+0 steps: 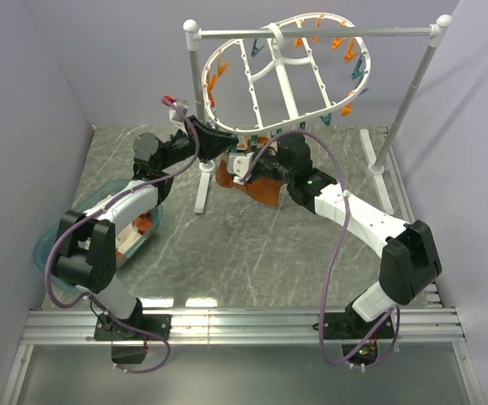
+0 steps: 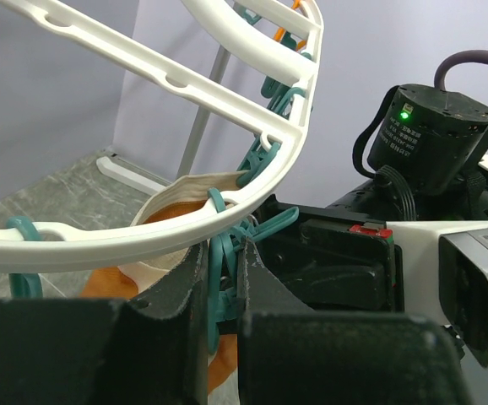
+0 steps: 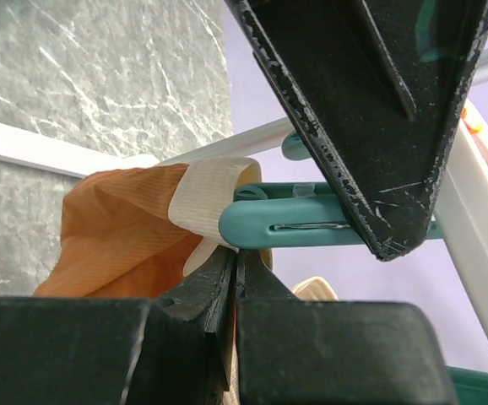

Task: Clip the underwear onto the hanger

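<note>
My left gripper (image 2: 224,270) clamping a teal clothespin (image 3: 286,226) at the hanger (image 2: 143,232) rim, right gripper (image 3: 235,266) pinching the underwear (image 3: 117,228), both arms outstretched.

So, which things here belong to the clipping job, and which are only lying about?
In the job:
underwear
hanger
teal clip
left end effector, squeezing that clip
right end effector, pinching the underwear

Lying about:
basin
clothes in it
orange clips on the hanger's rim
</note>
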`<state>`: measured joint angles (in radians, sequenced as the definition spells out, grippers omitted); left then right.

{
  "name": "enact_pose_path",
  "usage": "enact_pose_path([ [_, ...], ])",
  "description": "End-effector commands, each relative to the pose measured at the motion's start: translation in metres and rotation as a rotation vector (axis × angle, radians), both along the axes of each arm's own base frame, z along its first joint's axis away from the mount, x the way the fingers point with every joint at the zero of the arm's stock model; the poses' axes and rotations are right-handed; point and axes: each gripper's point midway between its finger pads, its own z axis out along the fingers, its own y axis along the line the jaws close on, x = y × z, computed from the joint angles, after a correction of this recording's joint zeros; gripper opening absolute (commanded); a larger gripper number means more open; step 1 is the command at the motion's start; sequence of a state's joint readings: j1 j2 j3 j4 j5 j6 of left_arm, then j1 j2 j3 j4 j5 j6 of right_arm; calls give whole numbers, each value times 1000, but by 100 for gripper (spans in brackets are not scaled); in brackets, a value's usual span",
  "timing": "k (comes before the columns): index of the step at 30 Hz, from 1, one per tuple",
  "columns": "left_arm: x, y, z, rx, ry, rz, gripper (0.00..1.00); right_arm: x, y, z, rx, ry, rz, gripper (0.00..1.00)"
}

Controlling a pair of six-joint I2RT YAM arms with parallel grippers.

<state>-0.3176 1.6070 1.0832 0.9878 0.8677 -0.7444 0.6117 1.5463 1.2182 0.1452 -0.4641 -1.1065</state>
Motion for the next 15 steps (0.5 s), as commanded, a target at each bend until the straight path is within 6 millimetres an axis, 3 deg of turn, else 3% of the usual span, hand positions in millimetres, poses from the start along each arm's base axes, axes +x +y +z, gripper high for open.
enact_pose_path([
  [1,-26,-10,11,35,-136,-129,0,-8,-4,27,23,-69,24,0],
  [8,-22,-8,12,32,-134,-111,0,-12,-4,29,20,-73,38,0],
  [15,-22,-9,19,15,-135,-122,0,-17,-7,14,-21,-70,50,0],
])
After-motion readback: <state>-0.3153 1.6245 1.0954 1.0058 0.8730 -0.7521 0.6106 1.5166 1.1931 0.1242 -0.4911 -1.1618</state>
